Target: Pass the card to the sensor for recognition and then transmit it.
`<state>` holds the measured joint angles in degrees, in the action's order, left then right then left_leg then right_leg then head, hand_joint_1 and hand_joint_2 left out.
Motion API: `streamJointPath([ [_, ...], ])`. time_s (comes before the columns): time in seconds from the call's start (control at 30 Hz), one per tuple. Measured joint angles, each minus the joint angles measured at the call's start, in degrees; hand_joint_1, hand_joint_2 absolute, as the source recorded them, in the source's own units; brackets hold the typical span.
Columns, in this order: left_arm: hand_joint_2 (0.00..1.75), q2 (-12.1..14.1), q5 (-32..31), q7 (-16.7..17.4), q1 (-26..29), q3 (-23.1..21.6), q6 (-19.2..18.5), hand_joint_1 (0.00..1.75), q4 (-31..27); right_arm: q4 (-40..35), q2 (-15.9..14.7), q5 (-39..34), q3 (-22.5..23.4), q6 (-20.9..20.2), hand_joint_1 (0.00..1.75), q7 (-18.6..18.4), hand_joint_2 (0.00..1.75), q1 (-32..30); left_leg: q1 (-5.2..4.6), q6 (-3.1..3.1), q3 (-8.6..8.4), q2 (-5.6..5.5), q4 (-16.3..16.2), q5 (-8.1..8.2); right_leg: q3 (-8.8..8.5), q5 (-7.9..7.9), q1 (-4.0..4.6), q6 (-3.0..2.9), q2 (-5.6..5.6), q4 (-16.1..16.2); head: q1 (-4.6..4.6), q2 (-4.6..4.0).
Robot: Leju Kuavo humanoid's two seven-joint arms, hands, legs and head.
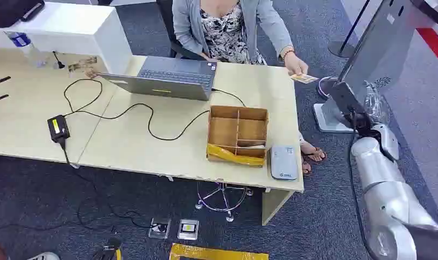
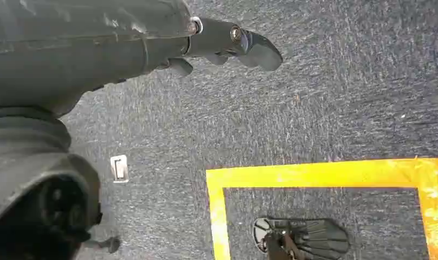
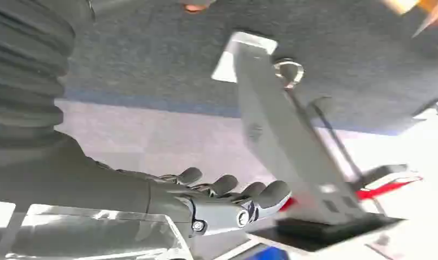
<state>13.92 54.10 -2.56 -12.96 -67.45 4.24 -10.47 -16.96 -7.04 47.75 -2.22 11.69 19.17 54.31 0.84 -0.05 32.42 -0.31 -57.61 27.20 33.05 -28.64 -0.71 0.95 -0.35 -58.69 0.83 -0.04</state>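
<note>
A seated person holds a small card (image 1: 303,78) out past the table's far right edge. The grey card sensor (image 1: 283,162) lies flat on the table's front right corner. My right arm is raised to the right of the table, and its hand (image 1: 349,105) hangs in the air below and to the right of the card, apart from it. In the right wrist view that hand (image 3: 227,203) has its fingers stretched out and holds nothing. My left hand (image 2: 227,40) hangs over the carpet with its fingers apart and nothing in it.
A cardboard box with compartments (image 1: 238,132) stands beside the sensor. A laptop (image 1: 168,78), a black cable and a power adaptor (image 1: 58,128) lie on the table (image 1: 124,146). A tall grey kiosk stand (image 1: 379,54) rises just behind my right hand. Yellow tape (image 2: 314,173) marks the floor.
</note>
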Motion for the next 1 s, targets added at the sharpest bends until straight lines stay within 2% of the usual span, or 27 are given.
streamJointPath([
  [0.23,0.0,0.0,0.0,0.2,0.0,0.0,0.5,0.0,0.0,-0.4,5.5,1.1,-5.7,4.7,0.0,-0.4,1.75,-0.2,0.0,-0.01,0.0,0.02,0.0,0.0,0.02,0.0,0.0,0.0,0.04,0.0,0.0,-0.02],
  [0.4,0.0,0.0,-0.2,0.3,0.0,0.0,1.2,0.0,0.0,-0.6,8.8,-0.7,-8.2,8.2,0.0,-1.0,1.75,-1.9,0.0,-0.01,0.0,0.02,0.0,0.0,0.04,-0.01,0.0,-0.01,0.02,0.0,0.0,0.0],
  [0.5,0.0,0.0,-0.5,0.5,0.0,0.0,1.3,0.0,0.0,-0.6,10.4,-1.9,-9.5,9.0,0.0,-1.0,1.75,-2.6,0.0,-0.01,0.01,0.02,0.0,0.0,0.04,-0.01,0.0,-0.01,0.02,0.0,0.0,0.0],
  [0.73,0.0,-0.1,-0.6,0.5,0.0,0.0,1.7,0.0,0.0,-0.7,12.2,-4.2,-11.1,9.3,0.0,-1.4,1.75,-3.3,-0.01,-0.01,0.0,0.07,0.0,0.01,0.06,-0.01,-0.01,-0.01,0.06,0.0,0.0,0.0],
  [1.0,0.0,-0.1,-1.4,1.6,-0.1,0.0,1.7,0.0,0.0,-0.7,12.7,-5.9,-12.3,9.3,0.0,-1.7,1.75,-3.4,-0.01,-0.01,0.0,0.1,0.0,0.01,0.08,-0.01,0.0,-0.01,0.08,0.0,0.0,-0.02],
])
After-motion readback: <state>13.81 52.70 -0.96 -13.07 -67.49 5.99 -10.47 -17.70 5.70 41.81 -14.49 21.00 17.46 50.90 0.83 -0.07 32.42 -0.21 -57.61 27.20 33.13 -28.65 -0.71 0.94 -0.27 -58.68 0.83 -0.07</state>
